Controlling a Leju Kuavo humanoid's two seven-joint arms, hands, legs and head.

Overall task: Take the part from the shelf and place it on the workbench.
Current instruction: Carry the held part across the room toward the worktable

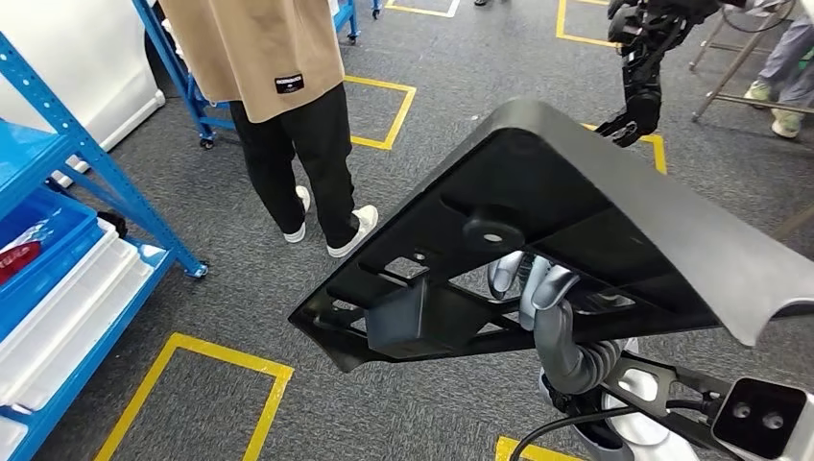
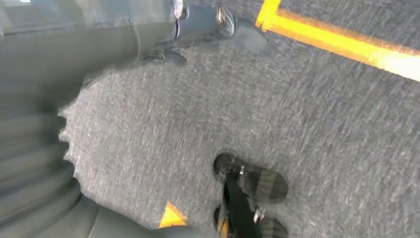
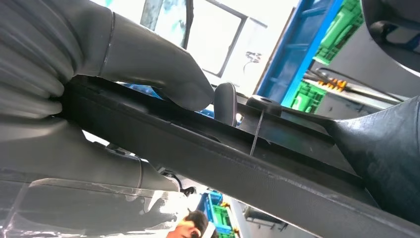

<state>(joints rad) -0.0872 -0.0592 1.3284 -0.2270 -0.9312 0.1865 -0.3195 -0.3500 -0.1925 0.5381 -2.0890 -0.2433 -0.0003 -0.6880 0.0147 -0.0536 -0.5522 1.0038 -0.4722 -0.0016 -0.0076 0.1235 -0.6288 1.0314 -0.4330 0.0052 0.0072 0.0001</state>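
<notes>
One large black moulded plastic part [image 1: 576, 221], angular and ribbed on its underside, rides tilted in the air above grey carpet [image 1: 432, 413], carried by the robot's right hand [image 1: 538, 288]. The head view shows pale fingers [image 1: 552, 283] reaching up through an opening in the part's ribbing, with the grey ribbed wrist cover [image 1: 576, 360] below. The right wrist view brings the grip close: the thick grey thumb [image 3: 158, 69] presses down on one face of a black rail of the part [image 3: 223, 153] while the rest of the hand wraps beneath it, so the hand is closed tightly on the part.

The left hand [image 2: 29, 163] appears as a blurred grey ribbed mass at the edge of the left wrist view, hanging over the carpet; the smear is too heavy to tell how its fingers lie or whether they touch anything.

One person in a tan top [image 1: 254, 48], black trousers and white shoes stands just beside a blue metal shelf rack [image 1: 91, 163], well apart from the part. The rack holds a blue bin [image 1: 38, 240] and white trays [image 1: 77, 307]. Yellow floor tape [image 1: 206, 351] marks out at least three rectangles on the carpet. A second person's legs [image 1: 782, 67] show at the far corner. The right wrist view adds bright windows [image 3: 218, 39], a blue upright and green crates [image 3: 337, 44] behind the part.
</notes>
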